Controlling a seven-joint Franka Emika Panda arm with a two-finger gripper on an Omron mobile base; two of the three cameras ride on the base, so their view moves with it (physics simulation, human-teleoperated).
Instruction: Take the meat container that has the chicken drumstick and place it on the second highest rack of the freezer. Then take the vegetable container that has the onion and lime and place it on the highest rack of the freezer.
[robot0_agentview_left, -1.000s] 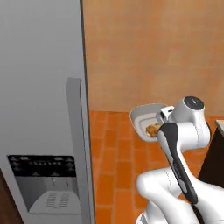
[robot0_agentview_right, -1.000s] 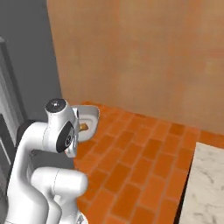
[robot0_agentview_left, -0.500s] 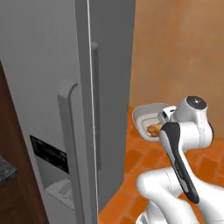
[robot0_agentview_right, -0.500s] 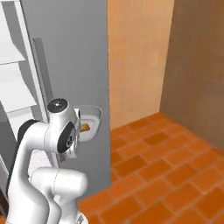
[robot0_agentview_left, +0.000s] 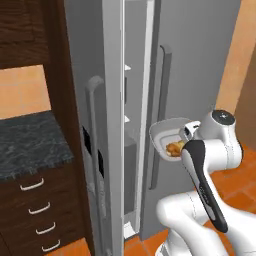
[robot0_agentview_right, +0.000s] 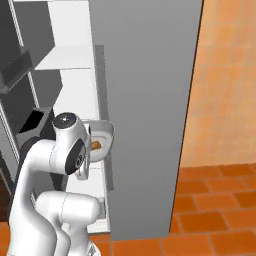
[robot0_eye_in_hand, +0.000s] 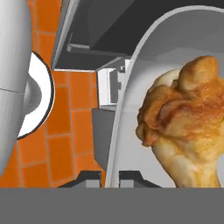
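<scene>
Base has swung round: freezer (robot0_agentview_left: 200, 55) with open door now faces robot, where orange wall and floor stood a second ago. White shelves (robot0_agentview_right: 67, 57) come within reach, so racking step nears. Meat container (robot0_agentview_left: 169, 136) held aloft before door gap, gripper (robot0_eye_in_hand: 110, 177) clamped on its rim. Chicken drumstick (robot0_eye_in_hand: 188, 127) lies inside, just beyond fingertips.

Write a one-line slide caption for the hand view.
Tool shut on the rim of a white tray carrying a chicken drumstick, above the orange tile floor.
</scene>
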